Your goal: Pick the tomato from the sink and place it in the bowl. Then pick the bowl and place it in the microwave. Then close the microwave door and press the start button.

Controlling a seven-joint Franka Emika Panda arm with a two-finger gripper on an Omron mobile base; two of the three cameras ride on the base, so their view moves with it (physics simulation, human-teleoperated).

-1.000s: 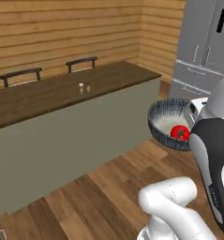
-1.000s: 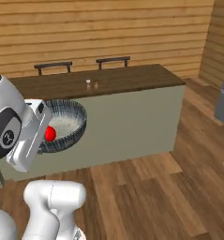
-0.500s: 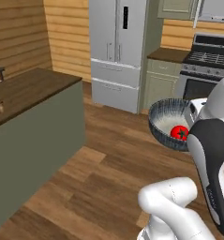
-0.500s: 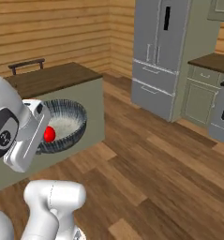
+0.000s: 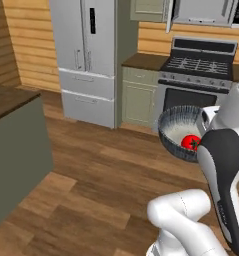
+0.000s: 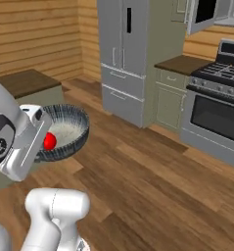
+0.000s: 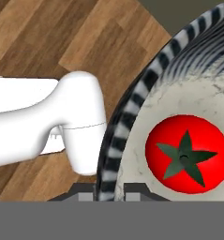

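Fridge (image 5: 88,55) is standing at 10 o'clock in left base view, stove (image 5: 203,70) at 1 o'clock w/ microwave (image 5: 203,11) above it. Bowl (image 5: 175,131) is hanging over wood floor at 3 o'clock, tomato (image 5: 191,142) sitting inside. Gripper (image 7: 109,190) is pinching bowl rim in hand view, tomato at 4 o'clock.
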